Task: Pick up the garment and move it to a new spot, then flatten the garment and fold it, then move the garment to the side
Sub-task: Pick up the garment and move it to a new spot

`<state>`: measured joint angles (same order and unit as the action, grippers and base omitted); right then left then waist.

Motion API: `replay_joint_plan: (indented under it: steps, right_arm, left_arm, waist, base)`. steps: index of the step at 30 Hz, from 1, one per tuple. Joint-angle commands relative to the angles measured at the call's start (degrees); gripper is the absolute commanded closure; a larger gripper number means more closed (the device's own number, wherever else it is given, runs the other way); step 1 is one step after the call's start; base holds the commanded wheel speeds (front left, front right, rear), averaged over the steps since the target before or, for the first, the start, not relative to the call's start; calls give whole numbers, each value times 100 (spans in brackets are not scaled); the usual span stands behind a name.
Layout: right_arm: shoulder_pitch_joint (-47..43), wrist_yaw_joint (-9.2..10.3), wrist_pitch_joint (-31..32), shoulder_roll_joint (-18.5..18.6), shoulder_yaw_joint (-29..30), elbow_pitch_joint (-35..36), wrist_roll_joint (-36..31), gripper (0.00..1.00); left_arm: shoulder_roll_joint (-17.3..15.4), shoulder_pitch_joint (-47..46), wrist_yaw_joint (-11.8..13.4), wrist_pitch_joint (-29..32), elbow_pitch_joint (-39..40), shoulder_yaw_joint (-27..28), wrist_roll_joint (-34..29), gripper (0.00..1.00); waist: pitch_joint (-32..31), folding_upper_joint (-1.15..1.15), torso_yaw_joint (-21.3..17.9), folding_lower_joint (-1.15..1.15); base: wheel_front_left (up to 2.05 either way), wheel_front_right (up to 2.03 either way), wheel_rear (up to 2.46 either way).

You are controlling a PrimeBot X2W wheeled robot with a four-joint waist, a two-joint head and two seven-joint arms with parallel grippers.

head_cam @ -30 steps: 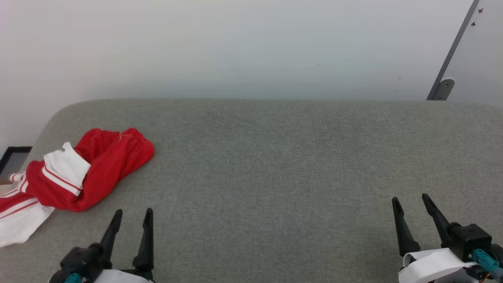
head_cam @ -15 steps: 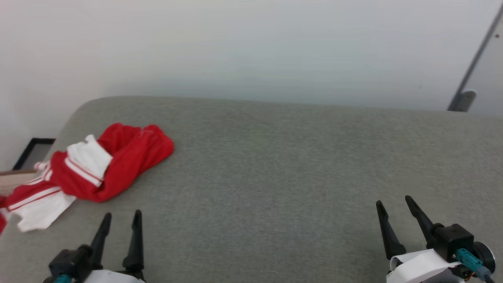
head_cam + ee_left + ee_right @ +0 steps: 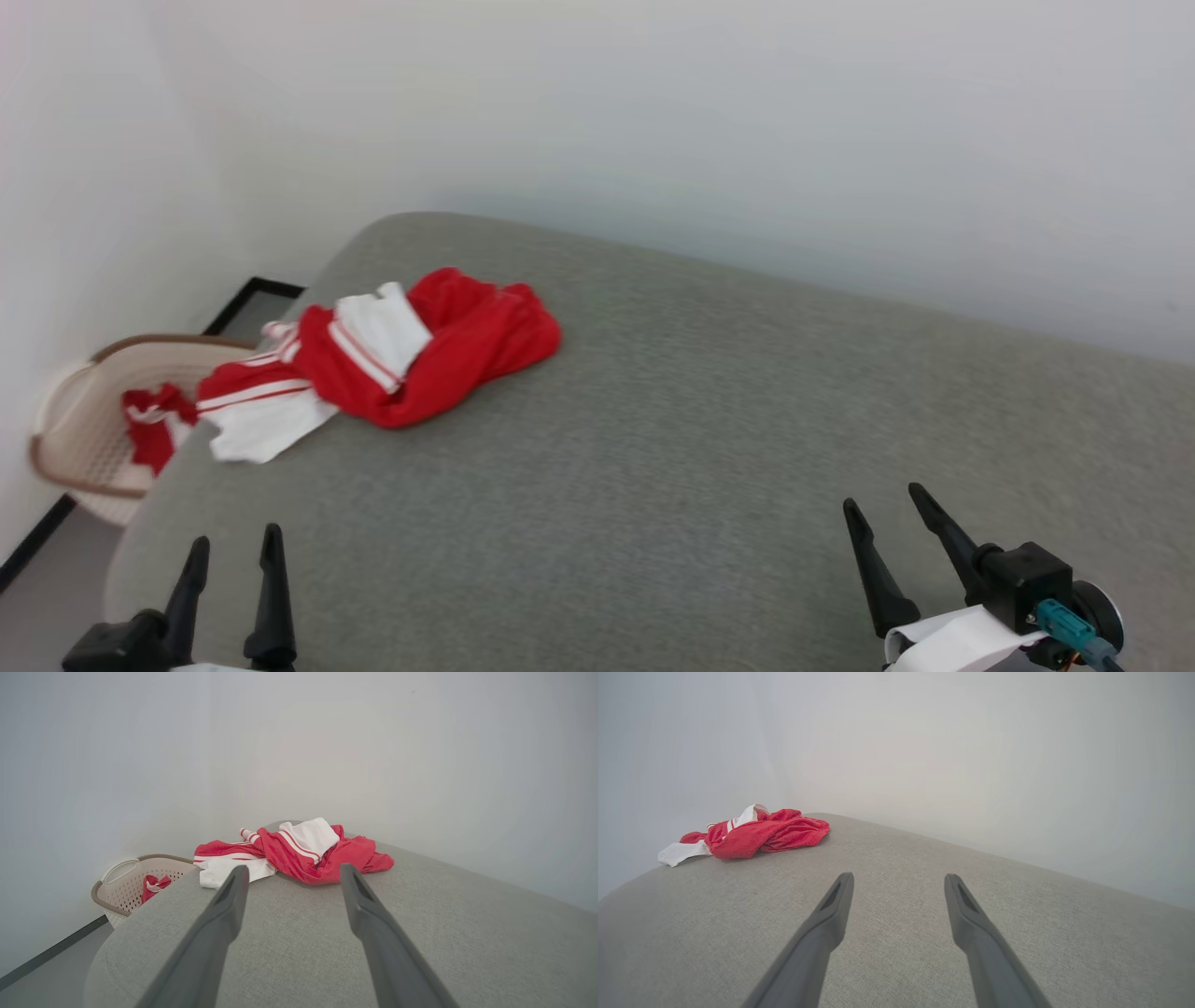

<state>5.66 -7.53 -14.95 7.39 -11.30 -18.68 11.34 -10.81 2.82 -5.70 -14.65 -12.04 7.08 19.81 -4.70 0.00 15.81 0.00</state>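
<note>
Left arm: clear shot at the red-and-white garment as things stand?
Probably yes. The left gripper is open and pointed toward the garment, with bare grey cushion between them. Nothing blocks the path; whether the arm is long enough without leaning in, I can't tell.

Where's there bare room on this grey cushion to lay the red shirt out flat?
The middle and right of the grey cushion is bare, from the garment across to the back wall. Crowded only at the far left corner, where the garment lies bunched, the basket off that edge.
</note>
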Motion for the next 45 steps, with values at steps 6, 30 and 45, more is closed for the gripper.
replay_joint_plan:
  steps: [6,30,45]
  right_arm:
    - [100,8,-21,-5,-150,-82,84,0]
    - [810,8,191,256,-65,274,-138,0]
    - [1411,8,315,272,7,714,-355,0]
  left_arm:
    - [42,127,113,100,147,77,152,0]
    - [-1401,-1904,-146,1864,-144,155,1269,0]
    - [-2429,-4239,-181,3180,-2455,-592,1942,0]
  waist:
    - [-208,0,665,0]
    - [1440,0,-835,0]
    - [2817,0,-1439,0]
  base:
    - [0,0,0]
    - [0,0,0]
    - [0,0,0]
